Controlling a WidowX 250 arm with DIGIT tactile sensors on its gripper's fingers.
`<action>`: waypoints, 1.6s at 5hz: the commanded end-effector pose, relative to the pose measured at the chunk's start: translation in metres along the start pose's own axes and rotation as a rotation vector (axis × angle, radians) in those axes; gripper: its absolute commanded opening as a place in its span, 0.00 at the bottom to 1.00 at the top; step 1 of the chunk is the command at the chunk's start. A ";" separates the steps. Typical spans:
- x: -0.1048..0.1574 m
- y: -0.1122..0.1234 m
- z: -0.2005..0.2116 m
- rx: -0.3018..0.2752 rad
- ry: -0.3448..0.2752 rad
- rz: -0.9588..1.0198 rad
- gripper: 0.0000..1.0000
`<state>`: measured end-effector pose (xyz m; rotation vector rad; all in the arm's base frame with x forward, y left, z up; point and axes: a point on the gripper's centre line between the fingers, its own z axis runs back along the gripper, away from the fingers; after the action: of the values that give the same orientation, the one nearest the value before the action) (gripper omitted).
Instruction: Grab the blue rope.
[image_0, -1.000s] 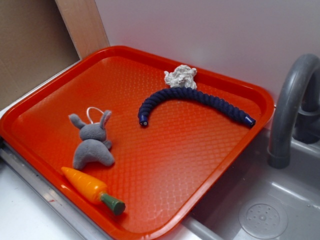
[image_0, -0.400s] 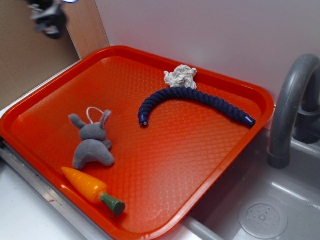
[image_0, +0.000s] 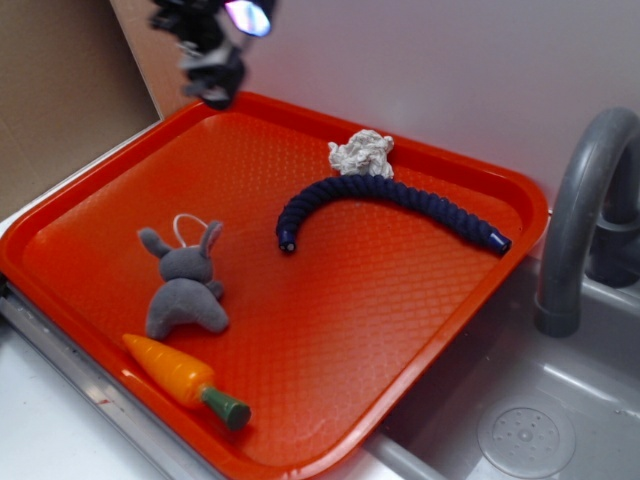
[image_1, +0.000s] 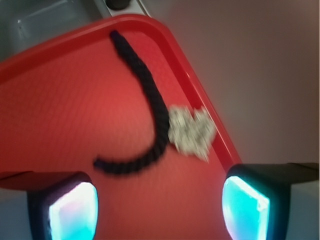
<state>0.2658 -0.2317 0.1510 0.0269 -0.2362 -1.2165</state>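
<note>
The blue rope (image_0: 385, 198) lies curved across the far half of the orange tray (image_0: 330, 330), its ends capped in lighter blue. In the wrist view the rope (image_1: 150, 95) runs from the tray's far corner down toward the left. My gripper (image_0: 212, 78) hangs blurred above the tray's far-left corner, well apart from the rope. In the wrist view the gripper (image_1: 160, 210) is open and empty, with its lit pads (image_1: 74, 210) wide apart over the bare tray.
A white knotted rope clump (image_0: 361, 153) touches the rope's far side. A grey plush bunny (image_0: 185, 283) and a toy carrot (image_0: 185, 381) lie at the tray's front left. A grey faucet (image_0: 580, 215) and sink (image_0: 520, 430) are on the right. A wall stands behind.
My gripper has come into view at the top left and moved right, toward the tray's far-left corner. The rope and toys have not moved.
</note>
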 end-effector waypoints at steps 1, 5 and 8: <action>0.059 -0.021 -0.035 0.014 -0.040 -0.174 1.00; 0.075 0.001 -0.094 -0.150 -0.108 -0.209 1.00; 0.064 0.004 -0.100 -0.211 -0.159 -0.206 0.00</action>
<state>0.3175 -0.2981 0.0375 -0.2409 -0.1693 -1.4354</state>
